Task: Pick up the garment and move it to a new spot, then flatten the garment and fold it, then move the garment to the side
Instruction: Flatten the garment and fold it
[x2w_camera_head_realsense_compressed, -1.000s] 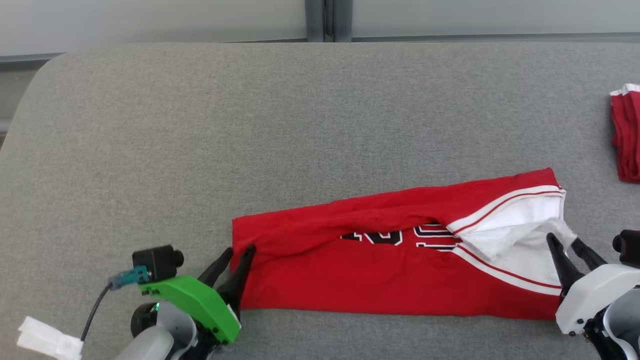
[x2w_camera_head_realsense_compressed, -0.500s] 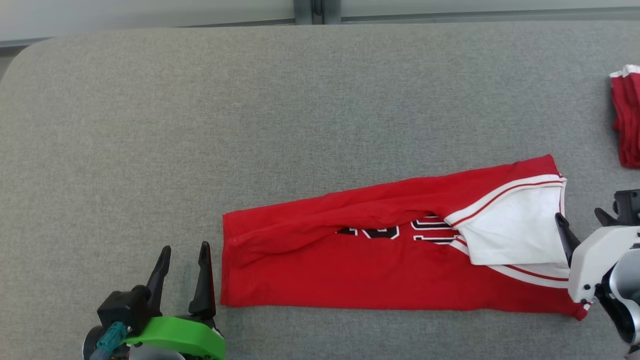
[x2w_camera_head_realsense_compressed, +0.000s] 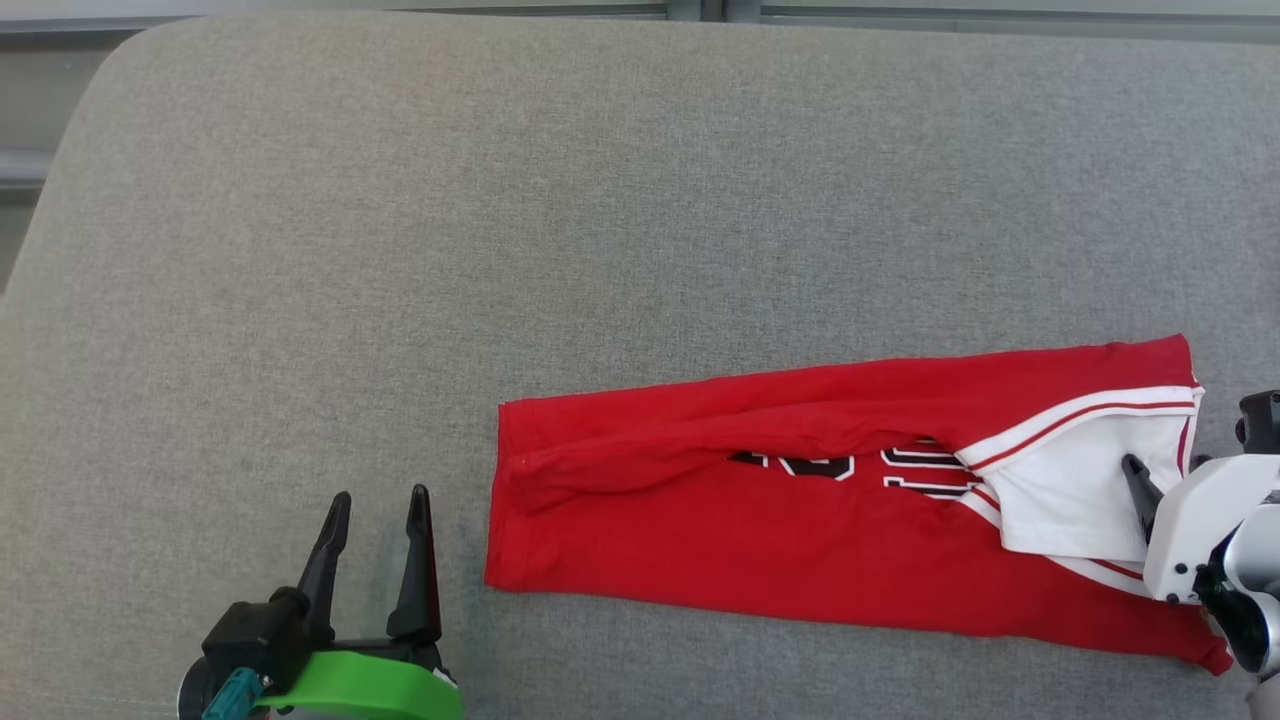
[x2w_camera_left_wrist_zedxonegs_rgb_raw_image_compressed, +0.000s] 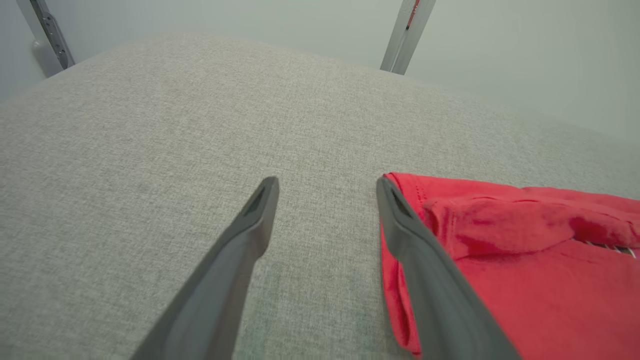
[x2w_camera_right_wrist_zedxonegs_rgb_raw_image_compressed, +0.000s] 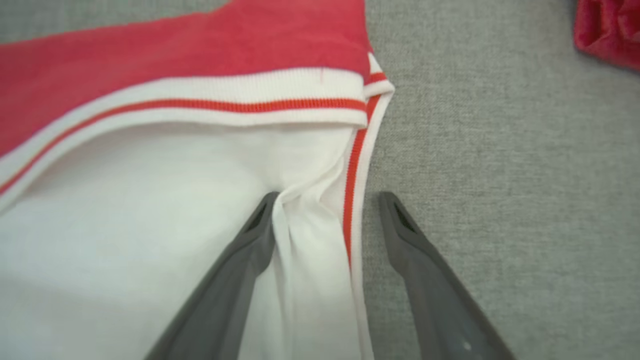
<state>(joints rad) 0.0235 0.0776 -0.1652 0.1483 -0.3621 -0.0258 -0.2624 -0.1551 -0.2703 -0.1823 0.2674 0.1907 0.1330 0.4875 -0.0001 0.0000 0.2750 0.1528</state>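
- Step in hand: folding. The garment (x2w_camera_head_realsense_compressed: 750, 530) lies as a long narrow band spanning the gap between the two pincers. By its shape, a lengthwise fold is laid and the crosswise fold is not yet made.
- Left pincer (x2w_camera_head_realsense_compressed: 381, 494): jaws spread wide, with only bare grey surface (x2w_camera_head_realsense_compressed: 400, 250) between them. The garment's short red end lies just beside its right finger, not touching it.
- Right pincer (x2w_camera_right_wrist_zedxonegs_rgb_raw_image_compressed: 330, 197): jaws spread wide, clamping nothing. Its left finger rests on the white panel (x2w_camera_right_wrist_zedxonegs_rgb_raw_image_compressed: 125, 210) and its right finger lies over the grey surface. The garment's trimmed edge passes between them, and a small gathered crease runs along beside the left finger.
- Next move (judgement): the pincers should grip both corners of one short end through all layers, then carry that end low over to the opposite end. The slack ridge in the upper layer, ahead and right of the left pincer, should be smoothed first or the fold will lock it in.
- Garment material: thin, limp, matte red knit. The ribbed trim (x2w_camera_right_wrist_zedxonegs_rgb_raw_image_compressed: 225, 105) is white with one red stripe. The black numerals (x2w_camera_head_realsense_compressed: 880, 465), edged in white, are partly covered by the folded layer.
- Surface material: coarse woven grey cloth, seemingly padded, with a rounded corner.
- A second red fabric item (x2w_camera_right_wrist_zedxonegs_rgb_raw_image_compressed: 607, 30) lies ahead and right of the right pincer, well apart from the garment.
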